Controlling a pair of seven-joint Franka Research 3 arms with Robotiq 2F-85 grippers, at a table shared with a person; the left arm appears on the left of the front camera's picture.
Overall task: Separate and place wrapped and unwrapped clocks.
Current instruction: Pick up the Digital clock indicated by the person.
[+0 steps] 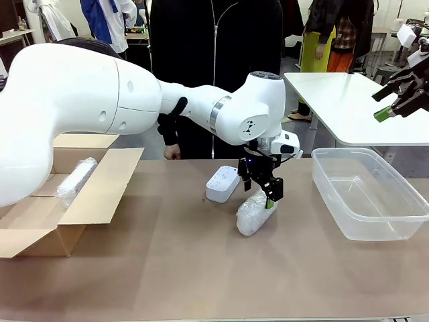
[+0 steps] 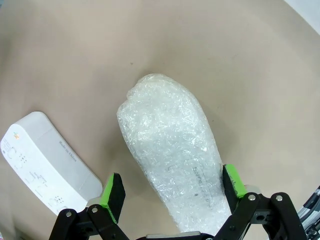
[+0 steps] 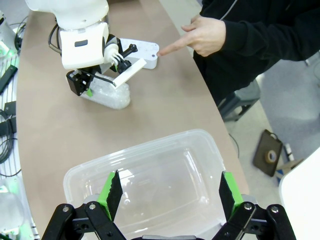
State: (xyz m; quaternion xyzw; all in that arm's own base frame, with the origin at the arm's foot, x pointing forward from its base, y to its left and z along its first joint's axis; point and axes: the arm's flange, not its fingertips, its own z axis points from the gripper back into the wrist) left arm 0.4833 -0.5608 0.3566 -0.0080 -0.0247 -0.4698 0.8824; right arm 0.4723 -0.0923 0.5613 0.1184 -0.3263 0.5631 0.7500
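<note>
1. Left wrist view: the left gripper (image 2: 172,189) is spread wide and holds nothing, with one pad on either side of the bubble-wrapped clock (image 2: 167,150).
2. That bundle's long axis runs away from the gripper, crosswise to the line between the pads, so closing should pinch its narrow width.
3. Just beside the bundle, outside the jaws, lies the bare white clock (image 2: 47,165).
4. The right gripper (image 3: 167,192), also wide open and empty, hangs well apart from the bundle, above the clear tub (image 3: 150,142). The left arm is the nearer one.

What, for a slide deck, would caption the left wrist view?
Open left gripper straddling a bubble-wrapped bundle on the brown table, bare white clock beside it.
</note>
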